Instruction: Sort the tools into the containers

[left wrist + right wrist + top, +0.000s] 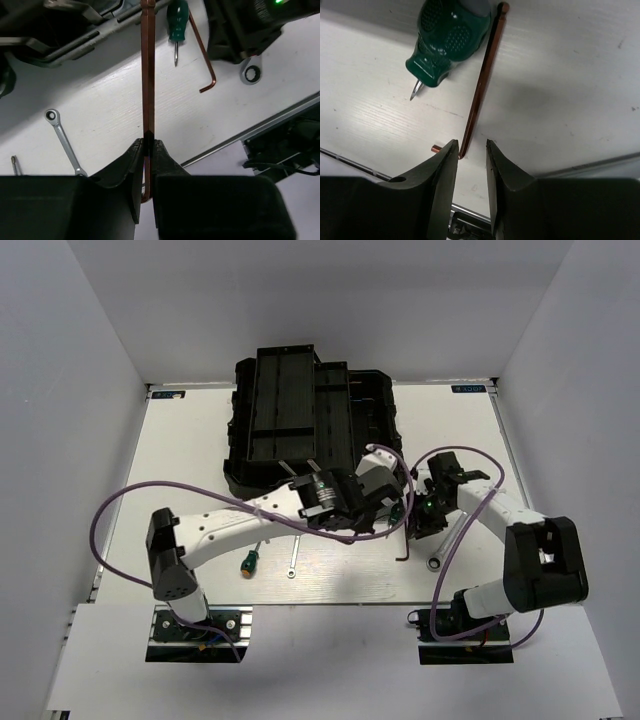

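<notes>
My left gripper (pixel 147 145) is shut on a thin copper-brown hex key (pixel 148 75), held above the table in front of the black containers (pixel 300 410). My right gripper (pixel 471 150) is open and low over the table. The bend of a second hex key (pixel 480 95) lies between its fingertips, untouched. A green-handled screwdriver (pixel 445 40) lies just beyond it, and shows in the left wrist view (pixel 177 22) next to that hex key (pixel 202 55). The larger wrench (pixel 437 562), a small wrench (pixel 293 562) and another green screwdriver (pixel 250 560) lie near the front edge.
The black containers stand open at the back centre, close behind both grippers. The two grippers (pixel 365 512) (pixel 425 520) are close together. Purple cables loop over both arms. White walls enclose the table, and its metal front edge (pixel 240 137) runs near the tools.
</notes>
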`<action>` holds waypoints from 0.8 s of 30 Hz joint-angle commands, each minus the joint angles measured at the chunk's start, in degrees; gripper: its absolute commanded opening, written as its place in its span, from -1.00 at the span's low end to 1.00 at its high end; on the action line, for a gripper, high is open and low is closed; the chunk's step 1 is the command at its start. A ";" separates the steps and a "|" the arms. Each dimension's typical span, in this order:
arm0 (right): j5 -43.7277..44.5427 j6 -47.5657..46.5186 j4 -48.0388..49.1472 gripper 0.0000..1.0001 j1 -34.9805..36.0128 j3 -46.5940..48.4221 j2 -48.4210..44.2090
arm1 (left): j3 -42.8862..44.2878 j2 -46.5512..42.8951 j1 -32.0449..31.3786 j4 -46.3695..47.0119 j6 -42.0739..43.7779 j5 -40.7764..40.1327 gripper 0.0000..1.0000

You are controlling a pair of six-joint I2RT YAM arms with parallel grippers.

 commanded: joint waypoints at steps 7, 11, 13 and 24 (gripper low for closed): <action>5.04 5.66 6.20 -0.30 3.37 0.87 4.39 | 11.19 -2.66 1.15 -3.41 0.25 -3.91 -1.00; 8.92 9.62 9.19 -0.30 5.04 -1.24 5.36 | 14.01 -1.43 2.29 -2.71 0.78 -3.91 -1.00; 10.41 10.59 11.03 -0.30 5.57 -2.99 5.53 | 14.54 -1.42 3.43 -1.40 0.78 -4.43 -1.00; 23.59 10.59 13.06 -0.58 5.40 -8.01 -0.52 | 14.90 2.88 8.79 7.22 2.44 -0.23 -1.00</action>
